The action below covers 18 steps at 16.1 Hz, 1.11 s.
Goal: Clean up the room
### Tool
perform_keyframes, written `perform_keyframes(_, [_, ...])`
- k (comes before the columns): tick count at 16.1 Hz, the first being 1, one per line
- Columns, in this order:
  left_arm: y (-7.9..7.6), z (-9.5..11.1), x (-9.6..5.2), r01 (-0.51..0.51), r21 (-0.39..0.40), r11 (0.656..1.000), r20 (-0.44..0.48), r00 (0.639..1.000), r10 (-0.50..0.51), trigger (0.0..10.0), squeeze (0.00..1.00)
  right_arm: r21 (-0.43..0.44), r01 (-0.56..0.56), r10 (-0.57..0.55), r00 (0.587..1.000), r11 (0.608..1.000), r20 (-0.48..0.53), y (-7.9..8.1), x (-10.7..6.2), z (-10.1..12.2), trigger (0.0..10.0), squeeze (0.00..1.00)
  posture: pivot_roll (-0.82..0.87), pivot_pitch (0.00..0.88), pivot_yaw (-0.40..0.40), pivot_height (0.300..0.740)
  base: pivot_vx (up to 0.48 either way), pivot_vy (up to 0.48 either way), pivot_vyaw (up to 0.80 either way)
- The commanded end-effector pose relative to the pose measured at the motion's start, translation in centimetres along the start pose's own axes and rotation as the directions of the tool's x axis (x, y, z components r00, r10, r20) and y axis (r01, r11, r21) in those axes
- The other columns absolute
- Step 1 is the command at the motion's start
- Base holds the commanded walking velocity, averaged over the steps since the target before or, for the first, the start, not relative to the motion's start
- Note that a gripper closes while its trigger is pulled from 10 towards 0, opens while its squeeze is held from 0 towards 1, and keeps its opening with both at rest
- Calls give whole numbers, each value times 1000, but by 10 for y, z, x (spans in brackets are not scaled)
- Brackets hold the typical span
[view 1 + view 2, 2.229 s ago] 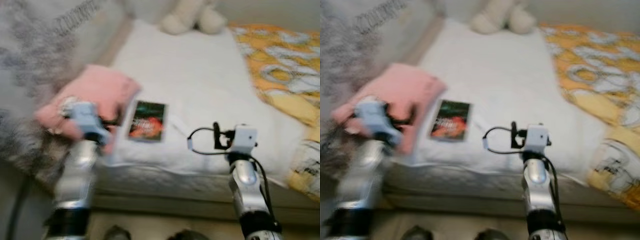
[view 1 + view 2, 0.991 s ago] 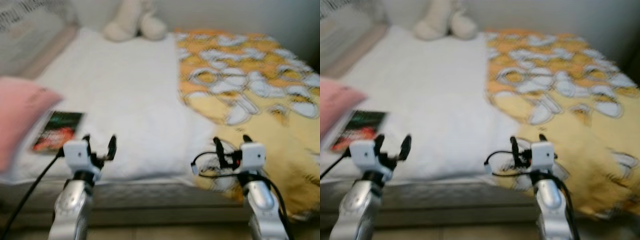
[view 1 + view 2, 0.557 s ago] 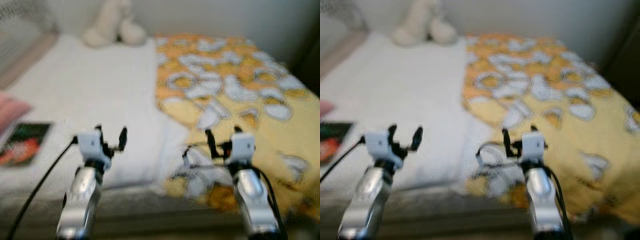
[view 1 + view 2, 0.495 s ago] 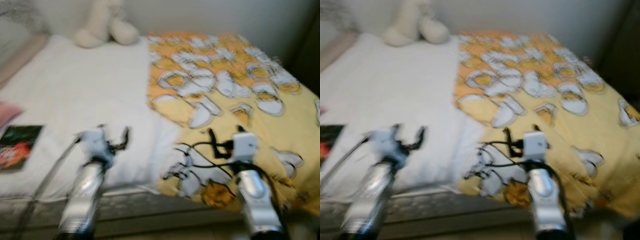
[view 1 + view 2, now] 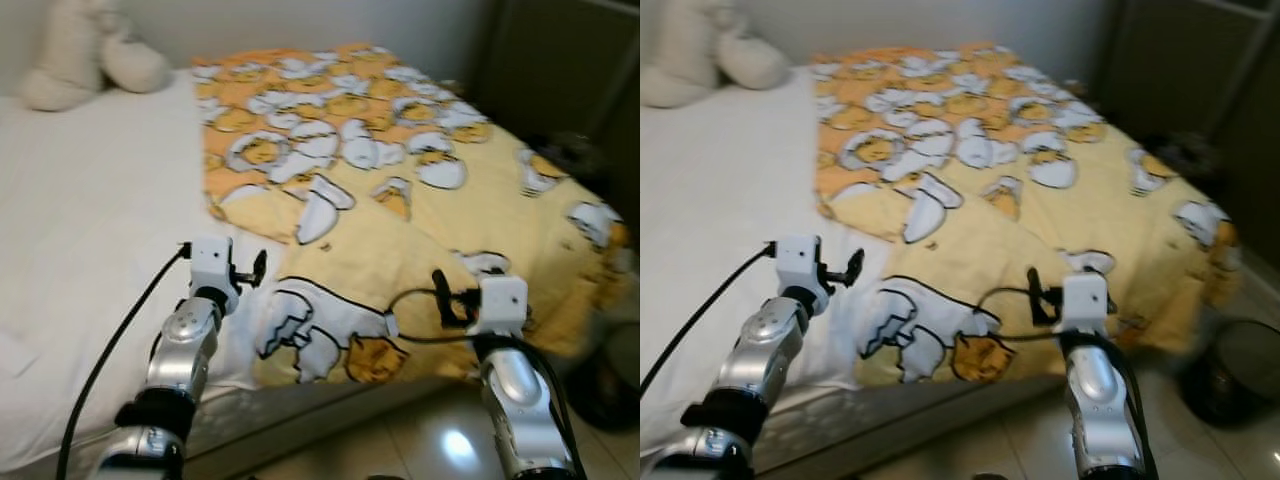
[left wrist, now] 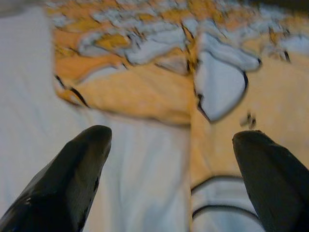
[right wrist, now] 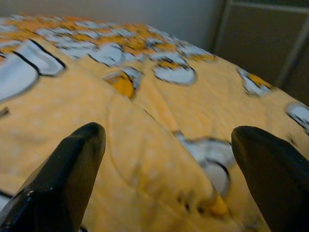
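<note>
A yellow and orange blanket [image 5: 400,180] printed with white cartoon figures covers the right part of the bed. White sheet [image 5: 90,220] lies bare on the left part. My left gripper [image 5: 245,268] hovers open over the blanket's near left edge, where it meets the sheet [image 6: 145,183]. My right gripper [image 5: 448,297] is held open above the blanket's front edge [image 7: 145,145]. Neither holds anything.
A cream plush toy [image 5: 85,55] sits at the head of the bed, far left. A dark cabinet or wardrobe [image 5: 560,70] stands to the right of the bed. A dark round object [image 5: 1235,375] rests on the tiled floor [image 5: 430,445] at the right.
The camera has swung to the right: the pink pillow and the book have left the picture, and the dark furniture has come in. Both grippers stay raised and open.
</note>
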<state>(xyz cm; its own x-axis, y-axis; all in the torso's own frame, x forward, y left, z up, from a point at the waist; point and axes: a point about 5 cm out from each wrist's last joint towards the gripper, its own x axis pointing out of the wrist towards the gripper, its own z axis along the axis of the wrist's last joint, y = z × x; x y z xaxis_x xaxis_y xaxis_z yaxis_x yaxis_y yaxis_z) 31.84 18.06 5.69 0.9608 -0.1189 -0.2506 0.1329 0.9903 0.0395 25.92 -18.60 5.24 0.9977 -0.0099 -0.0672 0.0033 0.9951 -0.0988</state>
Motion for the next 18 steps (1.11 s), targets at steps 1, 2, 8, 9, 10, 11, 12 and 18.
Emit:
perform_keyframes(1, [1,-6,2,22,36,999,-60,998,-20,10000,0,6,-20,20,1000,1000,7,3,-2,2,10000,0,-166,0,18,740,0,0,-731])
perform_keyframes(2, [6,-16,1,31,62,998,-121,992,-23,10000,0,2,-28,28,1000,1000,-6,2,-6,-2,10000,0,-174,0,22,740,0,0,-738])
perform_keyframes(8, [-1,-78,-25,197,61,978,-436,887,-152,10000,0,-7,-94,93,995,996,-46,7,-17,-9,10000,0,-172,36,-5,740,0,0,-123])
perform_keyframes(9, [0,-80,-26,189,65,980,-438,888,-142,10000,0,-13,-103,102,994,995,-45,7,-17,-8,10000,0,-173,43,-11,740,0,0,0])
perform_keyframes(10, [0,-82,-26,174,63,983,-440,889,-129,10000,0,-18,-111,110,993,994,-45,7,-18,-8,10000,0,-175,47,-18,740,0,0,0])
perform_keyframes(11, [2,-82,-26,131,72,989,-422,902,-89,10000,0,-25,-115,114,992,993,-51,4,-19,-8,10000,0,-179,51,-25,740,0,0,0])
perform_keyframes(12, [2,-81,-25,119,62,991,-413,907,-83,10000,0,-27,-116,115,992,993,-53,3,-19,-8,10000,0,-179,51,-25,740,0,0,0])
perform_keyframes(18, [18,-69,-20,-50,63,997,-321,945,68,10000,0,25,-303,303,940,953,-156,18,-29,-19,10000,0,-191,61,-38,740,0,0,0])
